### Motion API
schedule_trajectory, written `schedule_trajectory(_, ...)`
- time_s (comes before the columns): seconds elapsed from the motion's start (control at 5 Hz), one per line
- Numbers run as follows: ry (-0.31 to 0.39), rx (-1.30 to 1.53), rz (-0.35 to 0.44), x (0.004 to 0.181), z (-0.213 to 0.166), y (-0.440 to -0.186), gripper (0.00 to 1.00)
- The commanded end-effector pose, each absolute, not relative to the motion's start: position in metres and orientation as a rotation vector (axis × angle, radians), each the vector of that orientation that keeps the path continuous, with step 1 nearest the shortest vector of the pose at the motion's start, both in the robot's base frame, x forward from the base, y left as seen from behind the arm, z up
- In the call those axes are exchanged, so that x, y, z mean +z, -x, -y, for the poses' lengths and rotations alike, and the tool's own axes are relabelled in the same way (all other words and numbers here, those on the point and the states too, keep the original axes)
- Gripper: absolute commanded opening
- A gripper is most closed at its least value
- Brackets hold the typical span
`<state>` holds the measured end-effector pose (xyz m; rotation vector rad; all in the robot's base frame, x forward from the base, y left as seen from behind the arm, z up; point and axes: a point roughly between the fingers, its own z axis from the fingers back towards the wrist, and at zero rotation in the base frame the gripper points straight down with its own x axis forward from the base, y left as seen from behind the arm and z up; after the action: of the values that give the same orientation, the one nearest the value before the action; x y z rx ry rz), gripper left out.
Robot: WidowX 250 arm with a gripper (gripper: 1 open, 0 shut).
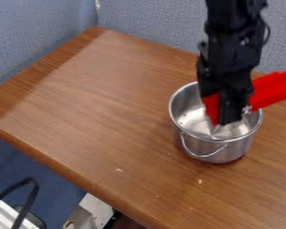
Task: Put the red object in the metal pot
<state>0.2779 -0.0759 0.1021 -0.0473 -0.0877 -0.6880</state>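
Note:
The black gripper point(227, 111) points straight down over the metal pot point(213, 147), its fingertips dipping just inside the rim. It is shut on the red object point(270, 89), a bright red block that sticks out to the right of the fingers, tilted, above the pot's right rim. The shiny steel pot stands upright on the right side of the wooden table, with its loop handle point(206, 157) facing the front. The arm hides part of the pot's inside and the gripped end of the block.
The brown wooden table point(86, 98) runs out to the left of the pot, with its front edge slanting down to the right. A blue-grey wall point(38, 27) stands behind. Dark cables point(21, 197) hang below the table at the lower left.

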Motion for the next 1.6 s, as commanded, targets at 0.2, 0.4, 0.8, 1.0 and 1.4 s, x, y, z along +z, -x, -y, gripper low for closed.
schedule_trajectory(0.2, 0.056, -0.658, 0.085, 0.087, 0.069, -0.286, 0.0)
schedule_trajectory(0.4, 0.072, -0.645, 0.074, 0.085, 0.068, -0.288, 1.0)
schedule_trajectory(0.8, 0.093, -0.622, 0.087, 0.093, 0.064, -0.291, 0.0)
schedule_trajectory(1.0, 0.07, -0.594, 0.156, 0.124, 0.058, -0.292, 0.0)
schedule_trajectory(1.4, 0.0, -0.561, 0.299, 0.198, 0.038, -0.301, 0.0)
